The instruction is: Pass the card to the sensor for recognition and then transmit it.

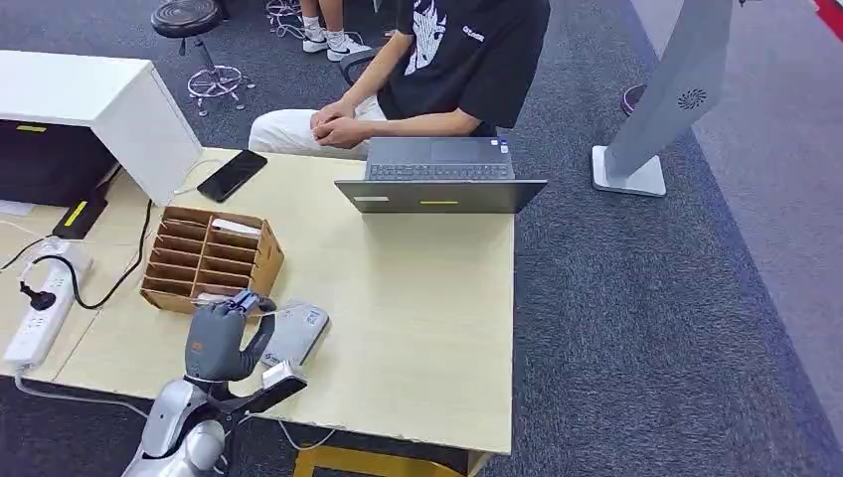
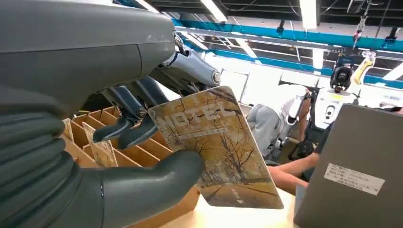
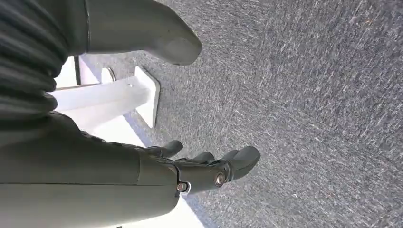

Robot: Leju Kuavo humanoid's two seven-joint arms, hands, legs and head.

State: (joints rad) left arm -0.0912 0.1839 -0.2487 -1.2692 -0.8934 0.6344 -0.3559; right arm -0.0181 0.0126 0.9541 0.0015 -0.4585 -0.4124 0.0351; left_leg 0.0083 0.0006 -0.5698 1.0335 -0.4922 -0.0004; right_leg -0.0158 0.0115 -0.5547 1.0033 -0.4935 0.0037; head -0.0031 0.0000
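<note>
My left hand [image 1: 221, 338] [image 2: 95, 142] hovers over the table's front left part, between the cardboard card box [image 1: 209, 258] and the flat grey sensor [image 1: 295, 333]. It pinches a yellowish card [image 2: 216, 147] printed with trees between thumb and fingers. The card is lifted clear of the box's slots [image 2: 90, 142], where other cards stand. In the left wrist view the laptop's lid [image 2: 351, 180], with its white label, lies just beyond the card. My right hand [image 3: 190, 166] hangs over the grey carpet with its fingers loosely apart and nothing in it.
A person sits at the far side of the table [image 1: 418, 298] behind an open laptop [image 1: 437, 179]. A black phone [image 1: 231, 175], a white cabinet [image 1: 89, 104] and a power strip [image 1: 45, 303] with cables are at the left. A white stand [image 1: 656, 109] rises from the carpet at the right.
</note>
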